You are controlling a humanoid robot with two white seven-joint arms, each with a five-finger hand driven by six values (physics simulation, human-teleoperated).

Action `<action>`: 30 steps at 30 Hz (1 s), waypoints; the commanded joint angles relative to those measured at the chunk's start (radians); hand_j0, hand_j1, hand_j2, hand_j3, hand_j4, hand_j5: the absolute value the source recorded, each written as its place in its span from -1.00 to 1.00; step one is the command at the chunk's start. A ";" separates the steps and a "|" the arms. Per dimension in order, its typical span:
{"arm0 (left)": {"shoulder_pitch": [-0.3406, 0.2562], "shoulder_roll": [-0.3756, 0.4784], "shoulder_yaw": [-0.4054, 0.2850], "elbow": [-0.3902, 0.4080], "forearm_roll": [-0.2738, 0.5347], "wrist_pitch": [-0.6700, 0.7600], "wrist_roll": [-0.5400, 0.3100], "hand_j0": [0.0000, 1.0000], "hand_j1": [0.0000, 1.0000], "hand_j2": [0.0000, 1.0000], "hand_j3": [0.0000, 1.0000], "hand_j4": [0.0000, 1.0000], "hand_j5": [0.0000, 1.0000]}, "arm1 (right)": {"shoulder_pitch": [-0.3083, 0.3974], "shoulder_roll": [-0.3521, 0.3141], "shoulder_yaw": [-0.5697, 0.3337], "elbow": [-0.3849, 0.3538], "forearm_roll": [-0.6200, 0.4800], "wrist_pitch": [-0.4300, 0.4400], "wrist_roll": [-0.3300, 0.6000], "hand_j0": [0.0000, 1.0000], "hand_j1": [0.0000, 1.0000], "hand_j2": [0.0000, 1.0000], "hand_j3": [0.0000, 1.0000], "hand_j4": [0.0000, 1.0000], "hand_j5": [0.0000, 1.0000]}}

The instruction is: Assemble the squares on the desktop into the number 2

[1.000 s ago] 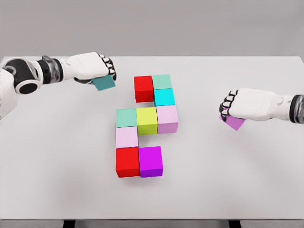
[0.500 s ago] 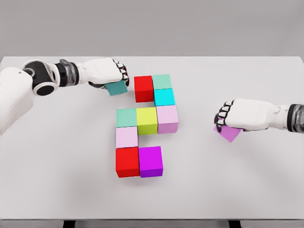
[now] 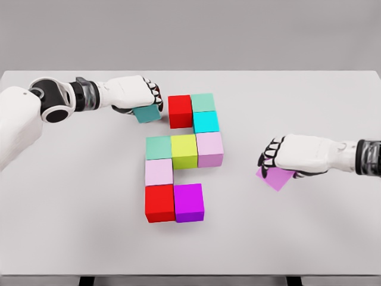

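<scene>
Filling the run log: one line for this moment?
left hand: holds teal cube beside red cube | right hand: holds purple cube

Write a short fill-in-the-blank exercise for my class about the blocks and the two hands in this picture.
1. The left hand holds a ____ block beside the red block in the top row.
2. The right hand holds a tilted ____ block.
3. The middle block of the three-block row is ____.
4. In the bottom row, the block right of the red one is ____.

Missing words: teal; purple; yellow-green; magenta
</scene>
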 commanded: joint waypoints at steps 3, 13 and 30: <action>0.000 0.006 0.002 -0.008 0.008 0.002 0.001 0.34 0.34 0.34 0.34 0.34 0.34 | 0.009 0.008 0.005 0.000 -0.048 0.003 -0.001 0.13 0.13 0.13 0.13 0.13 0.13; 0.008 0.027 0.000 -0.051 0.008 0.002 0.001 0.37 0.37 0.37 0.37 0.37 0.37 | 0.025 0.057 0.011 -0.004 -0.051 0.003 -0.001 0.13 0.13 0.13 0.13 0.13 0.13; 0.003 0.040 0.002 -0.089 0.011 0.002 0.001 0.37 0.37 0.37 0.37 0.37 0.37 | 0.031 0.118 0.020 -0.004 -0.067 0.003 -0.001 0.16 0.16 0.16 0.16 0.16 0.16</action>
